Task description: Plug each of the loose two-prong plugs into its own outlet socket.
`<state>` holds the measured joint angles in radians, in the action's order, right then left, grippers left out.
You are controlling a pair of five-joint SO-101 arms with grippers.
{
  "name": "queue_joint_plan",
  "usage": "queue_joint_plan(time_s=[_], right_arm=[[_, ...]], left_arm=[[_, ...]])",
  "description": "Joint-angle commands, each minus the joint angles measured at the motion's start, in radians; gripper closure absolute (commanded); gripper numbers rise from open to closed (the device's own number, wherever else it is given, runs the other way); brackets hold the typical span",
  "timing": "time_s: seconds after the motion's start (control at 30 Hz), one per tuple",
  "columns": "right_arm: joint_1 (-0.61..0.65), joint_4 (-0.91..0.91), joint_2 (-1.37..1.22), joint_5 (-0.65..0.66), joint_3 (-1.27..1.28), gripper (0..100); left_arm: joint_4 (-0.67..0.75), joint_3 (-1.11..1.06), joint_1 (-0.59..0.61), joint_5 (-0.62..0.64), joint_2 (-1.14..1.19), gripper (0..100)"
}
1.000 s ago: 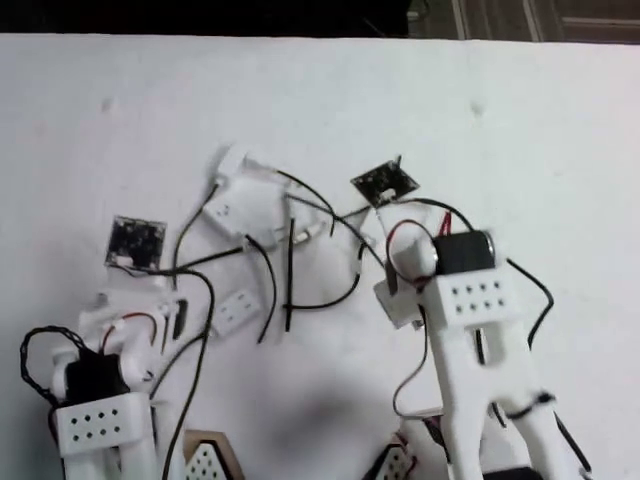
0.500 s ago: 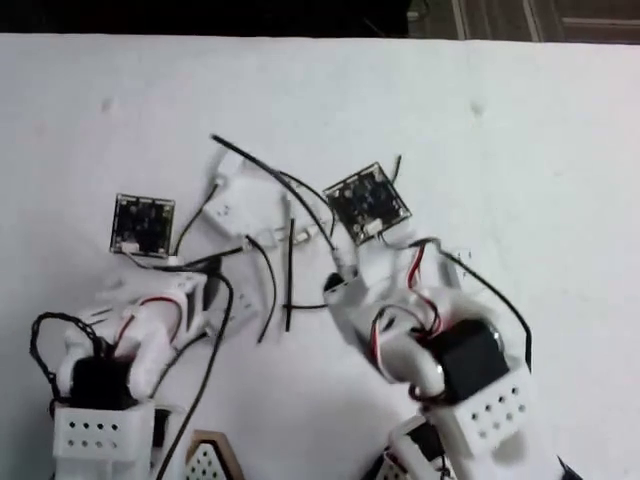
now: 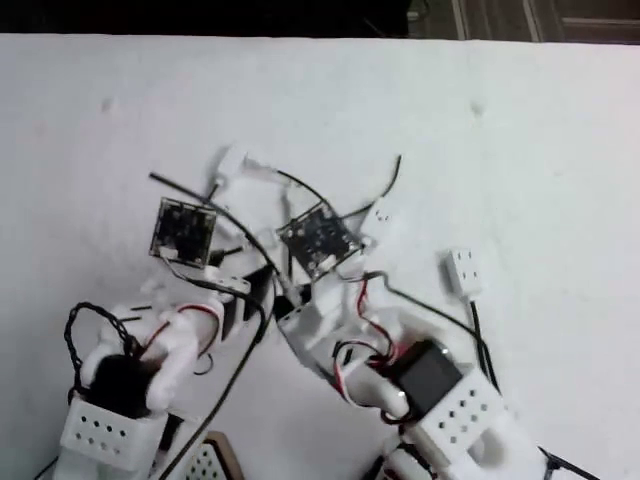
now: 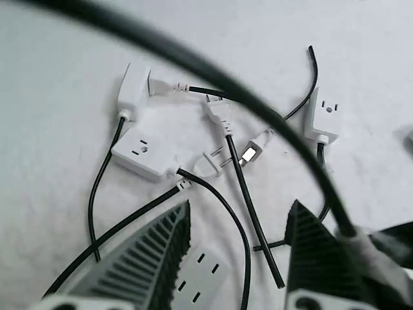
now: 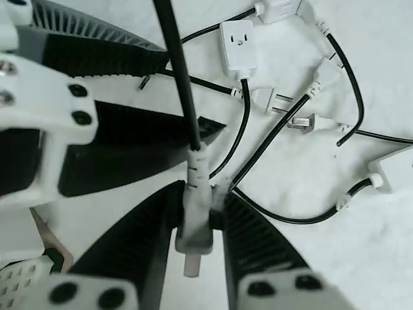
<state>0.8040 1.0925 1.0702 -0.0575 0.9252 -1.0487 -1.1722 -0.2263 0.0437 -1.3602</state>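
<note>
Table point(image 3: 560, 120): white; cords, sockets and plugs heaped at the middle, both arms at the near edge.
Right arm point(image 3: 450, 400): white, at the near edge right of middle, leaning toward the heap.
Left arm point(image 3: 110, 400): white, at the near-left corner, pointed at the same heap.
Right gripper point(image 5: 201, 190): jaws pressed together on the grey plug, pinching its body below the strain relief.
Left gripper point(image 4: 240, 206): jaws spread wide, pinching nothing; near socket between the fingers, contact cannot be told.
Black cord point(image 5: 177, 71): rising out of the grey plug, crossing close in front of the left gripper.
Middle socket point(image 4: 145, 152): white, flat on the tabletop middle, face up, black cord at one end.
Far socket point(image 4: 324, 115): white, beyond the heap, on its side.
Side socket point(image 3: 463, 272): white, apart from the heap toward the right edge, cord leading to the near edge.
Near socket point(image 4: 197, 284): white, face up, slots bare.
Grey plug point(image 5: 193, 229): upright in the right jaws, off the tabletop.
Loose plug point(image 4: 213, 163): white, two bare prongs, just beside the middle socket, in no socket.
Second plug point(image 4: 221, 111): white, near the first, also unplugged.
</note>
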Motion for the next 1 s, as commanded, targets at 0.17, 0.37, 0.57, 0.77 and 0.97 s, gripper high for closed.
queue_joint_plan(time_s=[0.17,0.37,0.57,0.77,0.97], right_arm=[[0.008,-0.119,0.018,0.002,0.087,98.1],[0.004,-0.119,0.018,0.002,0.089,98.1],[0.004,-0.119,0.018,-0.003,0.089,98.1],[-0.022,-0.166,0.018,-0.008,0.083,98.1],[-0.024,-0.265,-0.025,-0.009,0.086,98.1]], left_arm=[[-0.063,0.043,-0.14,0.003,-0.234,76],[-0.163,-0.005,-0.229,-0.048,-0.484,76],[-0.163,-0.021,-0.208,-0.074,-0.453,76],[-0.098,-0.015,0.107,-0.075,-0.467,76],[-0.101,-0.043,0.495,-0.123,-0.467,76]])
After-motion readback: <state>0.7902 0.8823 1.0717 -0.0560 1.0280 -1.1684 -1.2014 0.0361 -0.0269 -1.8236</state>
